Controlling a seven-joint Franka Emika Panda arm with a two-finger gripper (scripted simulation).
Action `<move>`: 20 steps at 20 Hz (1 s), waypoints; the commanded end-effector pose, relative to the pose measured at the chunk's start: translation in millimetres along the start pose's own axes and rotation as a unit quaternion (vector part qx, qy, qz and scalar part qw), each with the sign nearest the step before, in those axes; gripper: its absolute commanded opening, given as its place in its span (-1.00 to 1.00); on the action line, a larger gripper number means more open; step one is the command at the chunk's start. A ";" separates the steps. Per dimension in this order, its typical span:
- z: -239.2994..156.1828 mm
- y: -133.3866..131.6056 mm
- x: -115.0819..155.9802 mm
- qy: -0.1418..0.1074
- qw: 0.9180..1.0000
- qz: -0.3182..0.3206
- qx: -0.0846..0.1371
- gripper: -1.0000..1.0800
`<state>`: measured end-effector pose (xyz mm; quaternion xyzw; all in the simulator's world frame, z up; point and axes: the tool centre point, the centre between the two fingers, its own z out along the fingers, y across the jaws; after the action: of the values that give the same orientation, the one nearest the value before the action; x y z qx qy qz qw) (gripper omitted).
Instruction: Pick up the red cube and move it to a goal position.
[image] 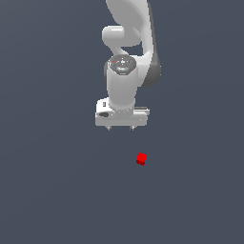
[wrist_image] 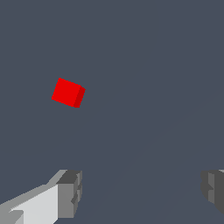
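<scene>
Gripper (image: 120,128) hangs w/ fingers spread wide and nothing between them, so no grasp yet; whole pick-and-carry is left, by my read. Red cube (image: 141,158) sits on the flat grey floor (image: 47,190), apart from the fingertips, offset toward exterior view's right and lower in frame. No goal marker visible; room around cube looks open on all sides, no edges in view.

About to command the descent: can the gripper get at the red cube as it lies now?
Probably yes. The gripper is open and holds nothing, and the red cube lies apart from it with nothing else around; it must shift toward the exterior view's right first.
</scene>
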<state>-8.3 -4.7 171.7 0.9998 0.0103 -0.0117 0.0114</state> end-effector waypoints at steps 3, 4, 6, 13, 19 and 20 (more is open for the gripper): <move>0.8 -0.6 0.3 0.000 1.000 0.001 0.000 0.92; 1.8 -1.3 0.6 0.000 1.000 0.002 0.000 0.92; 4.9 -3.7 1.7 0.000 1.000 0.006 0.000 0.92; 28.6 -21.2 10.9 0.002 0.999 0.033 0.003 0.92; 63.4 -46.1 26.8 0.004 0.997 0.074 0.006 0.92; 69.9 -50.6 30.1 0.004 0.997 0.082 0.006 0.92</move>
<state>15.1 38.1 110.2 0.9981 -0.0600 -0.0071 0.0069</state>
